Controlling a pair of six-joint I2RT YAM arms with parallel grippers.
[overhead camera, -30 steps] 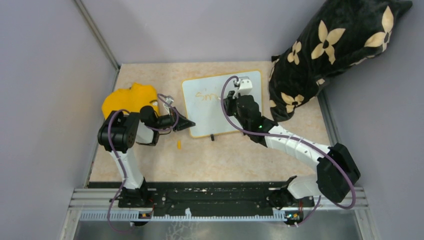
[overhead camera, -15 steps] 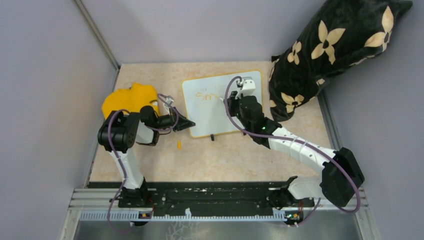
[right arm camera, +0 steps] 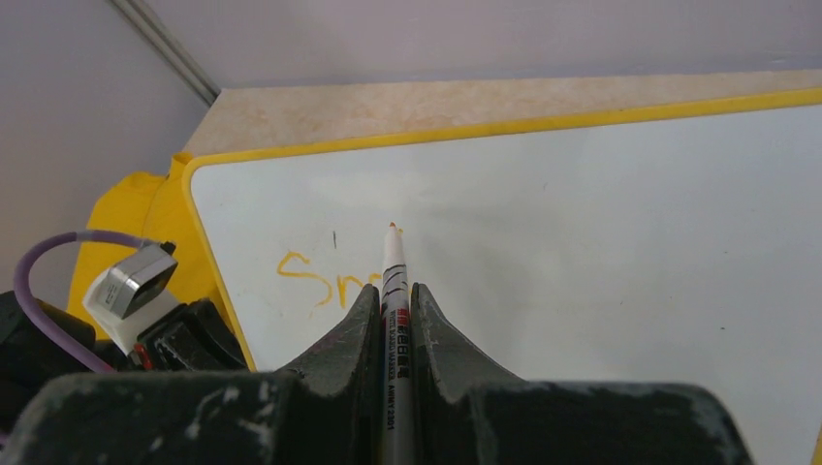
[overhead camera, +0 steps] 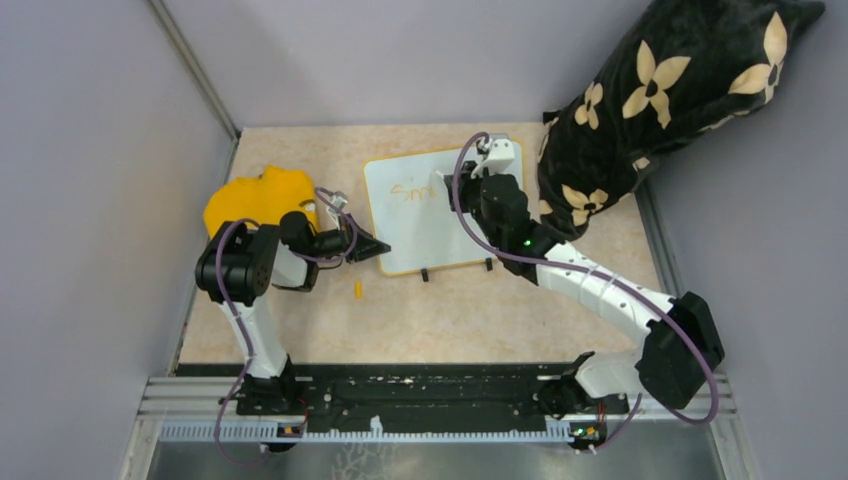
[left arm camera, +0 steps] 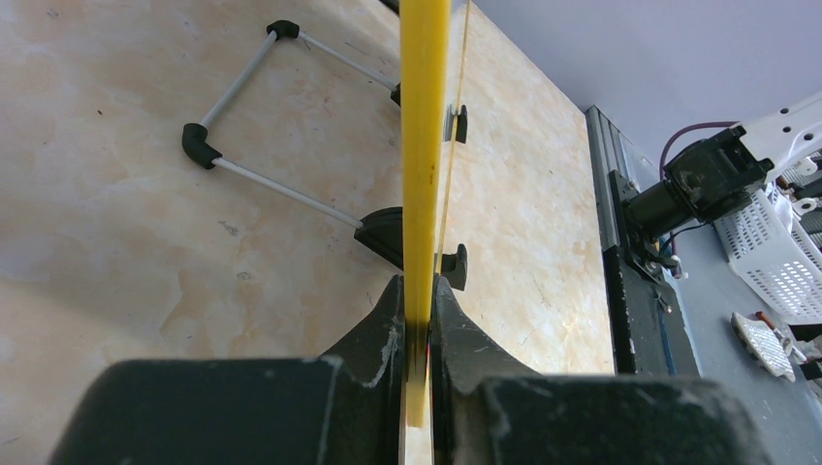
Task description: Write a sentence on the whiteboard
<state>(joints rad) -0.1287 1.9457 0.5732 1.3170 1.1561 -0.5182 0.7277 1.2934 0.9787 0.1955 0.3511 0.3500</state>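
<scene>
The right arm has risen a little at the whiteboard. This uncovers the second black foot on the board's near edge, and the orange sentence has grown by a letter or so. It now reads about "Smi" in one line near the board's far-left part, and the right wrist view shows only "Sn" before the fingers hide the rest.

The right gripper is pinched narrow around a white marker, whose orange tip rests on the white surface just right of the letters. The whiteboard sits in the far middle of the worktop. The left gripper clamps the board's yellow frame at the near-left corner, jaws tight on the thin edge.

A yellow cloth lies bunched at the worktop's left edge, beside the left arm. A small orange cap lies on the worktop just near of that gripper. A black pillow with cream flowers leans at the far right corner, close to the board's right edge.
</scene>
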